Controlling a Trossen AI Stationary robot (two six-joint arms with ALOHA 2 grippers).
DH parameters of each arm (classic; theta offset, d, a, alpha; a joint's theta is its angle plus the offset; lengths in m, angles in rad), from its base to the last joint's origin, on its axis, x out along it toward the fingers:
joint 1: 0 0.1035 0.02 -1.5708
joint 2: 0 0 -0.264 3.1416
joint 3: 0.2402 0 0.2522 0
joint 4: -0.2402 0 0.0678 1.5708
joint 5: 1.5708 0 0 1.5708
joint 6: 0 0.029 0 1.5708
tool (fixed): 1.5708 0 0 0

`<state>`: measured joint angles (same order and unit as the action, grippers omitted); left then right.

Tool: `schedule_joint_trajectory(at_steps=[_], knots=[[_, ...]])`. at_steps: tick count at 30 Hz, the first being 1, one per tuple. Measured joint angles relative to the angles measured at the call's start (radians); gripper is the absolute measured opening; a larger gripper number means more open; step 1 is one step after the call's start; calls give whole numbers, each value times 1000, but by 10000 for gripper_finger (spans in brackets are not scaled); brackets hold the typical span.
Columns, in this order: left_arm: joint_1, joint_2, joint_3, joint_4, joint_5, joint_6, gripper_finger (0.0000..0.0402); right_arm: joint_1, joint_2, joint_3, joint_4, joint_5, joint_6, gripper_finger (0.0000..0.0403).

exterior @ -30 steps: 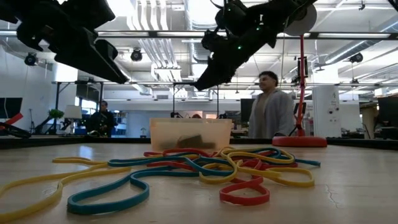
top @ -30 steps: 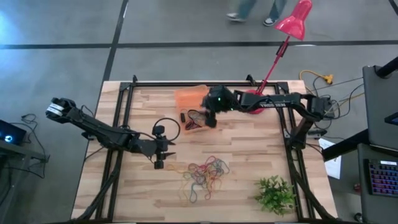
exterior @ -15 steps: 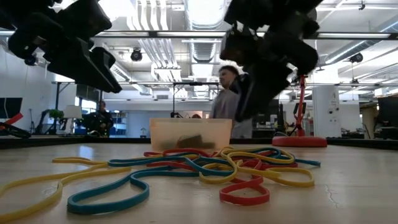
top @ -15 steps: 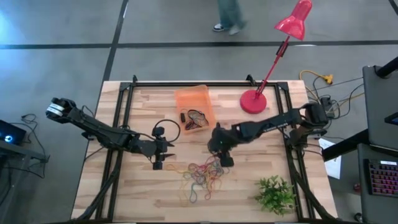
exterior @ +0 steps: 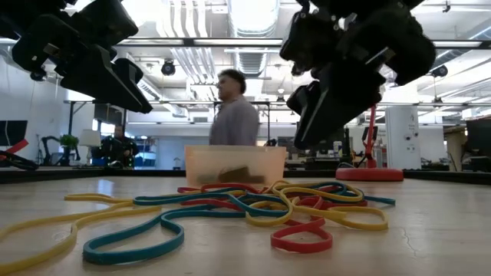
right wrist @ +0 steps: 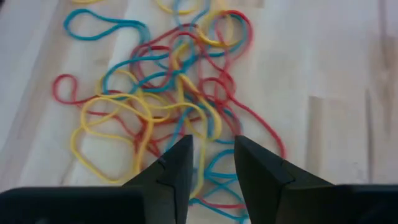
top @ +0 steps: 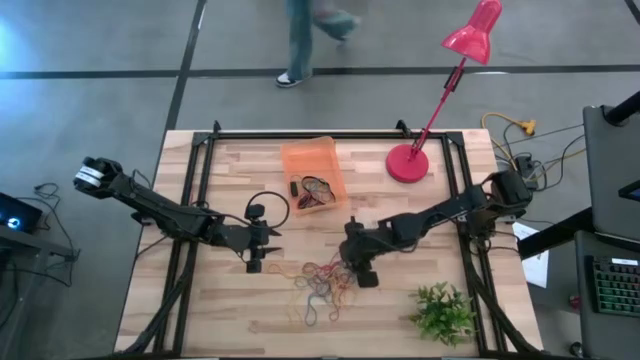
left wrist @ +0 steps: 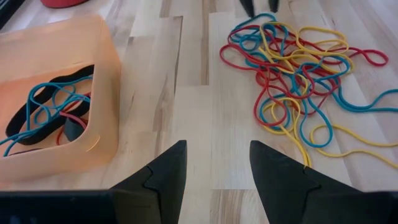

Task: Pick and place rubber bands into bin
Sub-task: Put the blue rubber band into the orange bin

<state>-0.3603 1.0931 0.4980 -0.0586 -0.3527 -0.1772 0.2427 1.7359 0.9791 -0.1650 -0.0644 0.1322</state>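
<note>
- Rubber bands (top: 325,280): loose tangle of red, yellow and blue loops on the bare wood toward the near edge of the tabletop (top: 230,310); several strands trail out toward the left arm's side. A few more bands, blue, red and black, lie inside the bin.
- Bin (top: 313,176): translucent orange, low-walled, toward the far side of the tabletop, well apart from the tangle.
- Right end effector (top: 361,272): low over the right edge of the tangle, pointing down at it; fingers (right wrist: 171,168) parted with a narrow gap between them, nothing pinched in the gap; in the low view the tips hang clear above the bands.
- Left end effector (top: 257,262): beside the tangle on its left, above bare wood between bin and pile; fingers (left wrist: 165,171) spread, holding nothing.
- Black cable loop (top: 268,205): just left of the bin.
- Red lamp (top: 408,163): round base right of the bin.
- Small green plant (top: 441,311): near right corner.
- Person (exterior: 234,111): walking past beyond the tabletop.
</note>
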Motion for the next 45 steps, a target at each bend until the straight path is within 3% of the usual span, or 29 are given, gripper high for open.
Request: schedule_joint_trajectory(at_steps=[20, 25, 45], knots=[[0, 0, 0, 2, 0, -1, 160, 32, 56, -51, 111, 36, 23, 68], [0, 0, 0, 3, 0, -2, 160, 27, 73, -52, 91, 120, 26, 71], [0, 0, -12, 8, 0, -26, 160, 5, 66, -55, 43, 120, 86, 109]])
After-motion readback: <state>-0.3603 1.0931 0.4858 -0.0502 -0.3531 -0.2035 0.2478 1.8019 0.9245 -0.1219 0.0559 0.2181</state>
